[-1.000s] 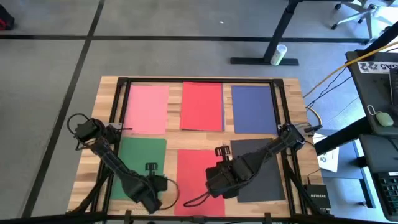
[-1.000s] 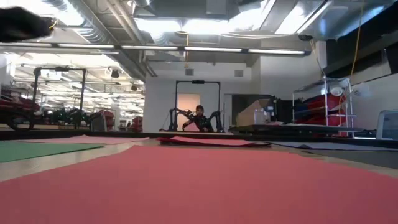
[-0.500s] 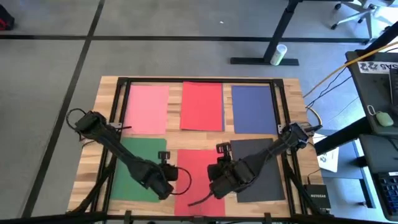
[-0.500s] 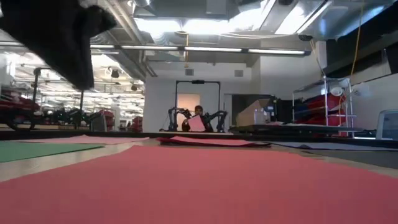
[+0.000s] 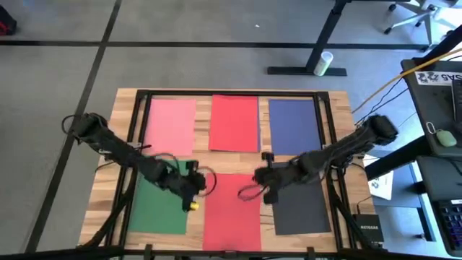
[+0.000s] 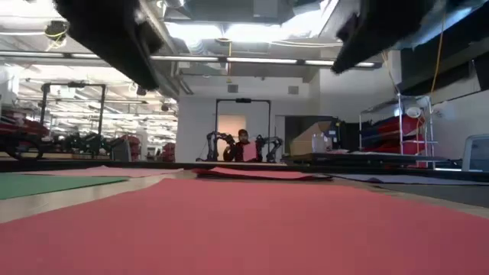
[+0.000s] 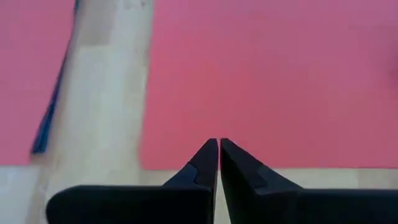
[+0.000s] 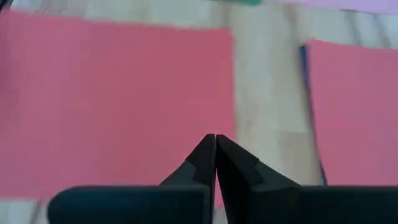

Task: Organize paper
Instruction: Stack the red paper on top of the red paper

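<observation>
Six sheets of paper lie flat on the wooden table (image 5: pixel 202 167). Pink (image 5: pixel 171 126), red (image 5: pixel 234 123) and navy (image 5: pixel 294 126) form the far row. Green (image 5: pixel 160 209), a second red (image 5: pixel 231 217) and dark grey (image 5: pixel 307 209) form the near row. My left gripper (image 7: pixel 218 144) is shut and hovers over the gap between the green and near red sheets (image 5: pixel 196 184). My right gripper (image 8: pixel 215 139) is shut and hovers at the near red sheet's far right corner (image 5: pixel 263 179). In the low view both arms show only high at the picture's top.
A thin blue edge (image 5: pixel 260 124) shows along the far red sheet's right side. A black frame (image 5: pixel 231 93) borders the table. Cables (image 5: pixel 245 192) loop beside the right gripper. Bare wood strips (image 7: pixel 106 106) separate the sheets.
Both grippers have moved from near the table's near edge toward the far edge, to the middle of the table. The left gripper has also gone toward the right edge. The sheets lie as before.
</observation>
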Robot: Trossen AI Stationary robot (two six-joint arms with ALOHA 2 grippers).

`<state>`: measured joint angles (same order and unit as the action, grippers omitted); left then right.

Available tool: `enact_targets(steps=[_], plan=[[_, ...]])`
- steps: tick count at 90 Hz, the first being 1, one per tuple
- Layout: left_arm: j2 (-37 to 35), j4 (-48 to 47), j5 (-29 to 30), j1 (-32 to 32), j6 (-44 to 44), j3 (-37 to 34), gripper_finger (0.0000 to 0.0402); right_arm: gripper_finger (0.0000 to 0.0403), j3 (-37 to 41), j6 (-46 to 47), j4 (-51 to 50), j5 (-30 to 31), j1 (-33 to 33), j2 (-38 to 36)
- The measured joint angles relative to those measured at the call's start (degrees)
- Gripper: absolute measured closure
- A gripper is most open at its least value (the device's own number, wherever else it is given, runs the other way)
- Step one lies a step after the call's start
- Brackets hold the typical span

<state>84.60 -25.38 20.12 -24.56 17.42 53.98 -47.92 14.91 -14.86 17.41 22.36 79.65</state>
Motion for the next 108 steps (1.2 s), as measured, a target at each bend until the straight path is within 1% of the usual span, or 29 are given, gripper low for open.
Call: enact_targets(steps=[8, 15, 31, 43, 55, 65, 78, 90, 108], plan=[[-0.20, -1.23, -0.22, 4.18, -3.66, 0.00, 0.0402, 0.0403, 6.96, 0.39, 7.71, -0.06, -2.51, -3.26], [-0.20, -1.75, -0.29, 7.73, -8.85, 0.00, 0.0402, 0.0403, 10.10, 1.79, 9.52, 0.15, -5.07, -4.71], [-0.20, -2.19, -0.24, 15.25, -15.95, 0.00, 0.0399, 0.0402, 12.30, 5.24, 8.78, 5.77, -10.66, -4.61], [0.16, -2.84, -0.22, 19.00, -17.26, 0.00, 0.0381, 0.0402, 12.47, 4.92, 8.76, 6.08, -13.49, -4.43], [1.47, -2.50, -0.59, 21.06, -19.09, 0.02, 0.0350, 0.0402, 12.45, 3.88, 8.80, 6.07, -14.80, -4.43], [4.50, -2.63, -1.53, 22.01, -20.99, 0.02, 0.0322, 0.0402, 12.45, 2.73, 8.77, 6.12, -15.05, -4.43], [8.53, -2.18, -0.63, 22.70, -23.46, 0.02, 0.0285, 0.0402, 12.45, 1.39, 8.69, 6.13, -15.01, -4.43], [10.97, -0.50, 0.93, 23.67, -23.37, 0.02, 0.0253, 0.0402, 12.45, 1.29, 8.60, 6.60, -15.00, -4.43], [12.61, 2.09, 1.07, 25.41, -21.75, 0.02, 0.0218, 0.0402, 12.45, 1.08, 8.60, 8.63, -15.00, -4.43]])
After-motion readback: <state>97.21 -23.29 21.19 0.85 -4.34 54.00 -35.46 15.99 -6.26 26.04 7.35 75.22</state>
